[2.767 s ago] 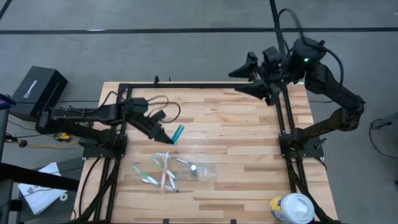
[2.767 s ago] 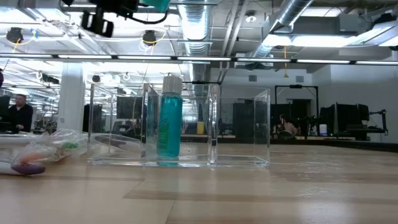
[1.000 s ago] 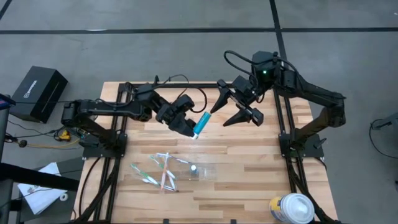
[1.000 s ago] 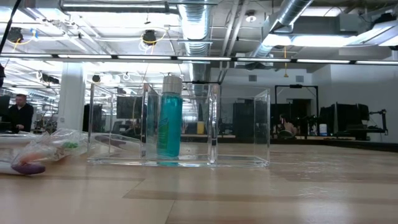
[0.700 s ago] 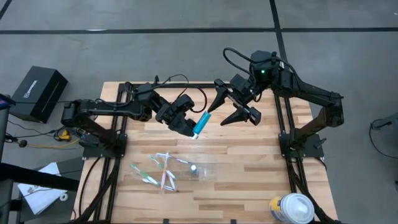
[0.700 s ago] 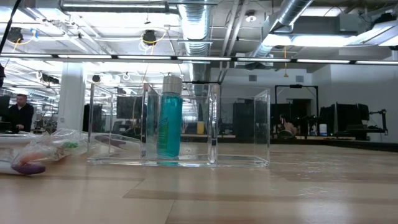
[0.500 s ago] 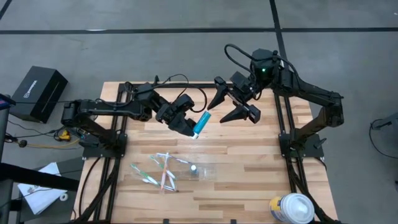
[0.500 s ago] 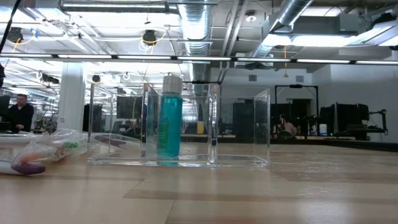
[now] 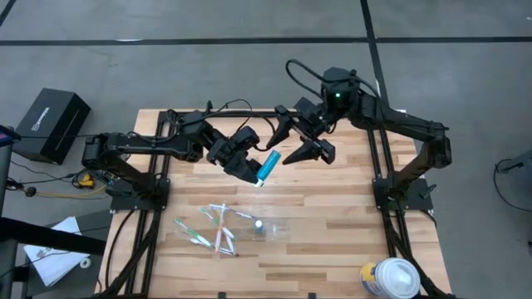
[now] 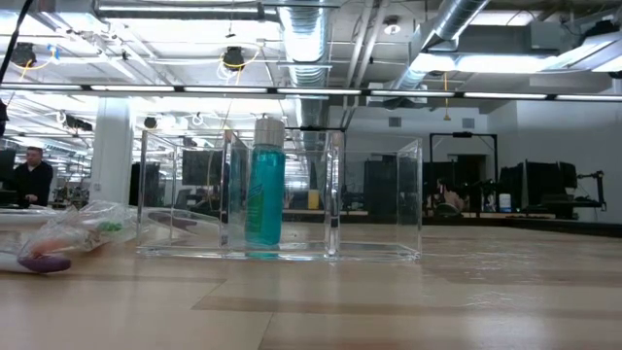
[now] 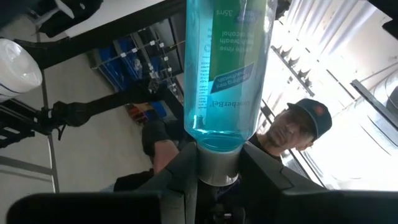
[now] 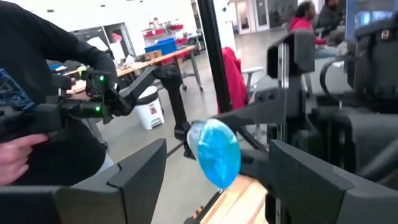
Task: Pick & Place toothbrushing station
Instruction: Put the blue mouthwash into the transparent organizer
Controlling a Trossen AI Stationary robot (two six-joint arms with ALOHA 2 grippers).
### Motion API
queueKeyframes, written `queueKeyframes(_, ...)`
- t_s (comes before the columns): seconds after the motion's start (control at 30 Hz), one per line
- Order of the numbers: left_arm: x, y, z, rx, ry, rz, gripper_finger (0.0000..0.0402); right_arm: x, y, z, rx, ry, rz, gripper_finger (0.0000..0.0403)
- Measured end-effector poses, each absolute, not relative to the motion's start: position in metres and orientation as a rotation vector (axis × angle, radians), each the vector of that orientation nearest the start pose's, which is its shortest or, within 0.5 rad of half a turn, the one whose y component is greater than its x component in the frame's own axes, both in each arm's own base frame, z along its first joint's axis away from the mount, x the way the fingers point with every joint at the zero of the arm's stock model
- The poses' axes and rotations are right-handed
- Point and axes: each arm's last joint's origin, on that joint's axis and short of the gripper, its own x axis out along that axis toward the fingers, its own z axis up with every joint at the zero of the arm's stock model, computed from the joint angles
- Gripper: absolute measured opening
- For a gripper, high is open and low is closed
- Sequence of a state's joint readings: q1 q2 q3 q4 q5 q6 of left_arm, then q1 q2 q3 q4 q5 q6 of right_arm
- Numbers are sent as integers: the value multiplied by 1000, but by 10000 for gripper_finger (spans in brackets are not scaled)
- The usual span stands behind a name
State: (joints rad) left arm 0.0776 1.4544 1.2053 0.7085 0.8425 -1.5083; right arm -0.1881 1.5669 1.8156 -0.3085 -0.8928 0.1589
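Left wrist view: the teal bottle (image 11: 227,68) is cut off by the picture's edge, and its cap end shows between the dark fingers (image 11: 180,171). Low view: neither arm appears. High view: the toothbrushes (image 9: 218,228) are too small to count, the clear holder (image 9: 268,227) barely discernible. Right wrist view: the bottle's far end is hidden behind its round base.

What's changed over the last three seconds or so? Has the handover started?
The left end effector carried its teal bottle from near the toothbrushes up to mid-table, gripping the cap end. The right end effector swung in from the far corner, open, and now nears the bottle's free end without closing. The toothbrushes, clear holder and canister stayed put.
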Motion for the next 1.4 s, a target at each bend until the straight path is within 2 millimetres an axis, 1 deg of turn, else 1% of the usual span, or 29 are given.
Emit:
queueKeyframes(0.27, 320, 3, 402, -1190, 230, -906, 81, 333, -41, 496, 163, 77, 729, 274)
queueKeyframes(0.33, 320, 4, 402, -1189, 230, -906, 81, 334, -41, 495, 182, 109, 743, 274)
queueKeyframes(0.53, 319, 4, 402, -1182, 243, -920, 81, 344, -40, 487, 201, 149, 754, 274)
queueKeyframes(0.87, 319, 7, 402, -1180, 248, -922, 81, 343, -37, 486, 207, 161, 761, 270)
queueKeyframes(1.03, 318, 12, 402, -1181, 247, -912, 81, 343, -37, 485, 215, 175, 760, 237)
queueKeyframes(1.13, 318, 16, 402, -1182, 243, -904, 81, 343, -37, 485, 214, 174, 761, 204)
queueKeyframes(1.3, 318, 16, 402, -1181, 247, -907, 81, 343, -37, 485, 213, 174, 760, 145)
queueKeyframes(1.4, 318, 16, 402, -1182, 246, -908, 81, 343, -37, 485, 212, 173, 759, 116)
